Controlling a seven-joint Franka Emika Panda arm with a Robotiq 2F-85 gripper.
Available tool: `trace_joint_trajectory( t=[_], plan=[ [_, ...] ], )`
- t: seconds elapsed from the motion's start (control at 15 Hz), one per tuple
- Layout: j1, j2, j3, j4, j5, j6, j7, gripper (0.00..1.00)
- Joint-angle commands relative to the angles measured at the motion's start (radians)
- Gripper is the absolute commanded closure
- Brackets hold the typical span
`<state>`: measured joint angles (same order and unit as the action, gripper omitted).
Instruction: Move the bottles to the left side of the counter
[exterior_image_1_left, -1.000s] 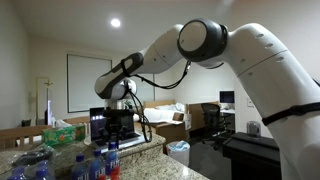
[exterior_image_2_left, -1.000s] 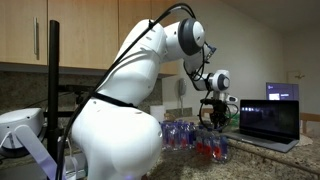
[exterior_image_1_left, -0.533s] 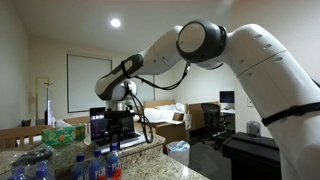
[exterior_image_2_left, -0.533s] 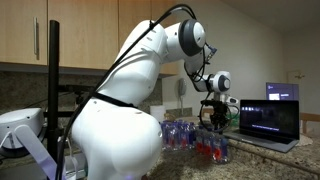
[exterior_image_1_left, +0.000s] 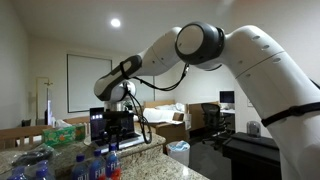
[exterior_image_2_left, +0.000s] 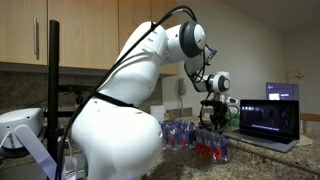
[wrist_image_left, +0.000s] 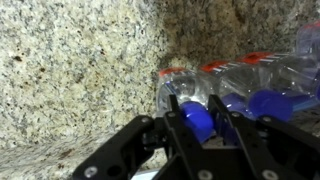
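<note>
Bottles (exterior_image_1_left: 85, 165) of clear plastic with blue caps cluster on the speckled granite counter (exterior_image_1_left: 150, 162) in an exterior view, with the black gripper (exterior_image_1_left: 113, 135) just over them, its finger gap too small to read. In an exterior view the gripper (exterior_image_2_left: 212, 122) hangs directly above the same cluster (exterior_image_2_left: 195, 140), near an open laptop (exterior_image_2_left: 268, 120). In the wrist view, two black fingers (wrist_image_left: 176, 118) stand narrow, pressed against either side of one bottle (wrist_image_left: 185, 88) at its round blue cap (wrist_image_left: 198, 122), with more red-labelled bottles crowding right of it.
</note>
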<state>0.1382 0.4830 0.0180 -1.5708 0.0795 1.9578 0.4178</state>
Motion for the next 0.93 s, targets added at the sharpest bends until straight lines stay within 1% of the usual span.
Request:
trace_joint_trajectory(
  t=[0.0,0.27,0.87],
  plan=[
    [0.006,0.009,-0.002,0.037,-0.011,-0.021,-0.004,0.86],
    [0.011,0.025,0.001,0.055,-0.01,-0.029,-0.009,0.86],
    [0.013,0.026,-0.003,0.055,-0.016,-0.046,-0.01,0.86]
  ],
)
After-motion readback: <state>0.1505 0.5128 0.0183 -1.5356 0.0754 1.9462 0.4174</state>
